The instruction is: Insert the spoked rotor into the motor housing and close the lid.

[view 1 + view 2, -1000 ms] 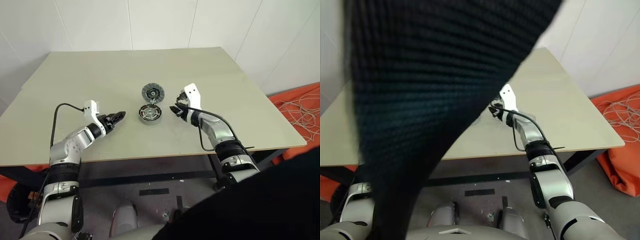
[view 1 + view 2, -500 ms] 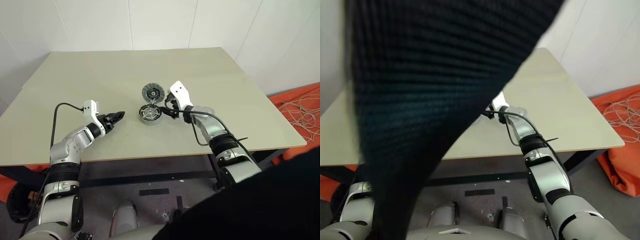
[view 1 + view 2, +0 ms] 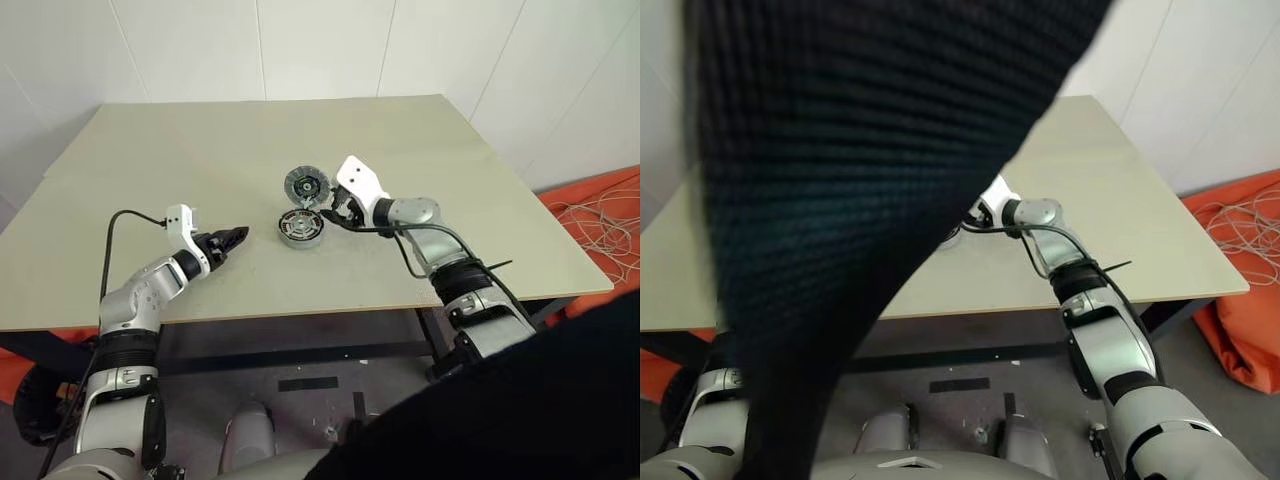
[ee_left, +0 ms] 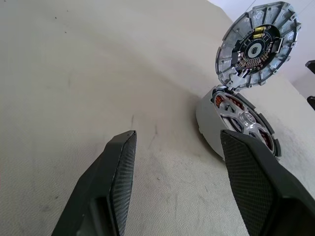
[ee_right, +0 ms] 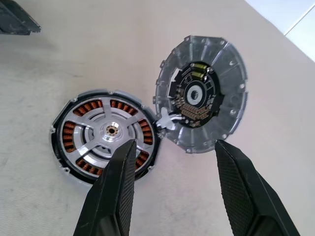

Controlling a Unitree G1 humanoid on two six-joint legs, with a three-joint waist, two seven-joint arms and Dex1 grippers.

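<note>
Open tabletop point(image 3: 180, 170) ahead of the left gripper point(image 4: 177, 147), up to the motor housing point(image 4: 236, 123) lying ahead of it and slightly toward the right finger; nothing between the spread fingers point(image 4: 118, 162) but bare surface. Lid point(image 4: 257, 44) standing tilted up at the housing's far edge, blocking a straight pass beyond it. Spoked rotor point(image 5: 107, 132) seated in the housing, just ahead of the right gripper point(image 5: 172, 167), lid point(image 5: 199, 93) open beside it and joined at one edge. Wide free surface on both outer sides of either gripper. Dark fabric point(image 3: 840, 180) close before the right eye.
</note>
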